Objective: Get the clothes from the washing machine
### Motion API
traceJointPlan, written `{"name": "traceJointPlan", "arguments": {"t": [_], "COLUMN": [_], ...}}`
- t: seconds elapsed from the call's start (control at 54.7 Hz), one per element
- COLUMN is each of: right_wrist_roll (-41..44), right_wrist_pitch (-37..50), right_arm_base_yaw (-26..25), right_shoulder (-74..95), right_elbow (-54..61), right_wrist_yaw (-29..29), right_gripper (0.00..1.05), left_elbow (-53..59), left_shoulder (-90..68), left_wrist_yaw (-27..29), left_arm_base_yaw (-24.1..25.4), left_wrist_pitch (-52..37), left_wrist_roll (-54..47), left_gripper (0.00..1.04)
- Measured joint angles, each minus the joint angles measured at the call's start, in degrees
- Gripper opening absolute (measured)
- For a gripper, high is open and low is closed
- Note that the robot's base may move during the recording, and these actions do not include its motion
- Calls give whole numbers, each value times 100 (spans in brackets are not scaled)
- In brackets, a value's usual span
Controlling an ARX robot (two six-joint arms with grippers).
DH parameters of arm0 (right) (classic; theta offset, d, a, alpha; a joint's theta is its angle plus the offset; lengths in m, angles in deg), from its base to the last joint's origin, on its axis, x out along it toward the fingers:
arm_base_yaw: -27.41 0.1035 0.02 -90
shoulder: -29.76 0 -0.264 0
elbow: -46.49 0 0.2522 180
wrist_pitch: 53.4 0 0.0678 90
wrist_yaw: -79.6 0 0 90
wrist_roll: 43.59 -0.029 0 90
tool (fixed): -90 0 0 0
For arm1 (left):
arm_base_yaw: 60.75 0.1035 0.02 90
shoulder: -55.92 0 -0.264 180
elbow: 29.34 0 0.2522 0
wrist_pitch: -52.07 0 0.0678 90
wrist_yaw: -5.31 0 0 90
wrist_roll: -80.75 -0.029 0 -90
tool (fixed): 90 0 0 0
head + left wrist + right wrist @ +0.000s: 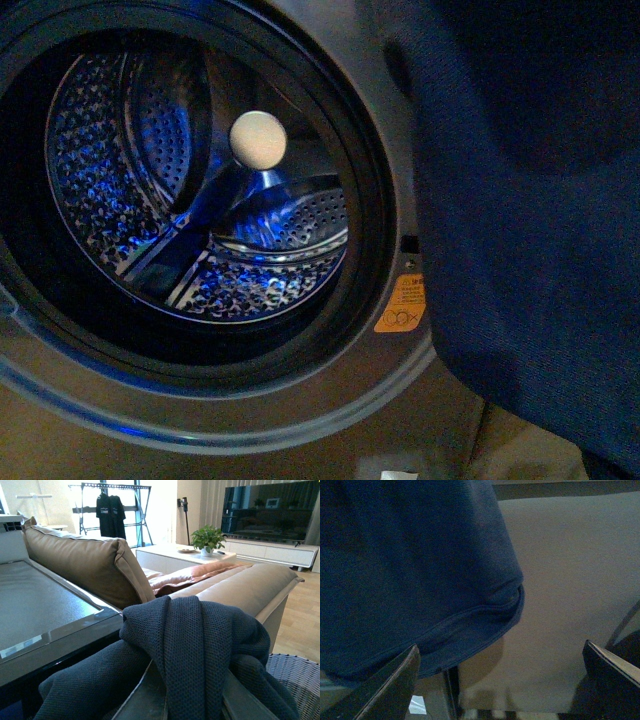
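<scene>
The jaws of the left gripper [190, 700] are buried under the clothes [195, 645], which drape over them, so I cannot tell their gap or grip. A woven basket [296, 664] sits just beside them, its inside partly in view. The right gripper [501, 647] has its jaws spread wide and holds nothing; navy cloth hangs just beyond one finger [395, 690]. The drum [110, 170] of the washing machine [330, 400] holds a pale ball [258, 139], and the garment hangs outside it.

Right end effector [501, 645]: dark wedge-shaped fingers [395, 690], pale-edged.
</scene>
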Motion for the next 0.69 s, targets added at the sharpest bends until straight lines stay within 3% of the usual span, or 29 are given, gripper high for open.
{"name": "traceJointPlan", "arguments": {"t": [0.165,0.201,0.238,0.329,0.457,0.548,0.695], "right_wrist_roll": [0,-146,-647,-1803,-3143,-3980,-4699], "right_wrist_pitch": [0,175,831,1939,2896,3560,4131], "right_arm_base_yaw": [0,-111,-470,-1137,-1652,-1934,-1849], "right_shoulder": [0,59,264,632,1145,1613,2212], "right_elbow": [0,13,20,7,-149,-564,-1554], "right_wrist_yaw": [0,-380,-1453,-3143,-4640,-5143,-5069], "right_gripper": [97,97,97,97,97,97,97], "left_elbow": [0,0,0,-2,-4,-4,-4], "left_shoulder": [0,0,0,-4,-7,-9,-11], "left_wrist_yaw": [0,0,4,4,4,9,9], "left_arm_base_yaw": [0,0,0,0,0,0,0], "left_wrist_pitch": [0,0,0,2,2,2,2], "left_wrist_roll": [0,-2,-2,-2,0,-2,-2], "left_gripper": [10,10,10,10,10,10,10]}}
